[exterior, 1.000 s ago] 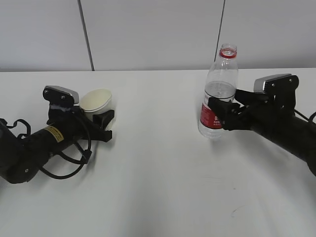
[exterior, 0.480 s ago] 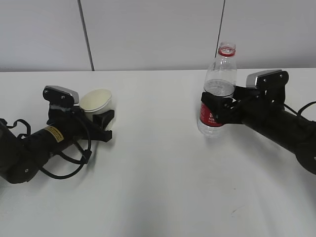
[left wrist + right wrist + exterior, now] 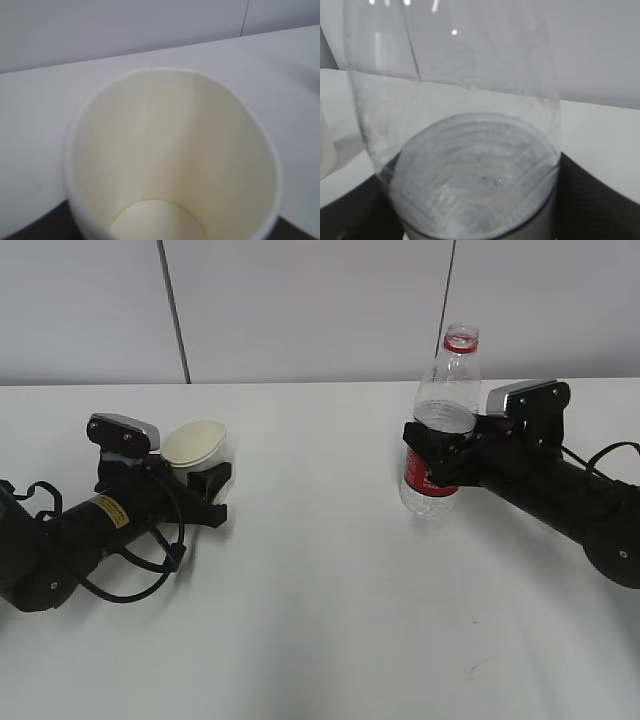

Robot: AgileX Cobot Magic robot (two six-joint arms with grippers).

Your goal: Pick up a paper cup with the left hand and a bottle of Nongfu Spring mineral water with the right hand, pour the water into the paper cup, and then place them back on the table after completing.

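Observation:
The paper cup [image 3: 195, 443], white and empty, leans in my left gripper [image 3: 207, 478], on the arm with the yellow sticker low on the table [image 3: 320, 620]. It fills the left wrist view [image 3: 170, 160], with the dark jaws showing only at the bottom corners. The Nongfu Spring bottle [image 3: 440, 410], clear with a red label and no cap, stands upright. The water [image 3: 475, 170] fills about its lower half. My right gripper [image 3: 425, 455] has a finger on each side of the bottle at label height, close against it. The bottle [image 3: 460, 100] fills the right wrist view.
A small dark scuff mark [image 3: 475, 668] lies on the table at the front right. Loose black cables [image 3: 150, 560] hang beside the left arm. A grey panelled wall [image 3: 320, 310] stands behind the table's far edge.
My right arm has moved left, sliding its fingers further around the bottle, which still stands upright. The left arm and cup have not moved.

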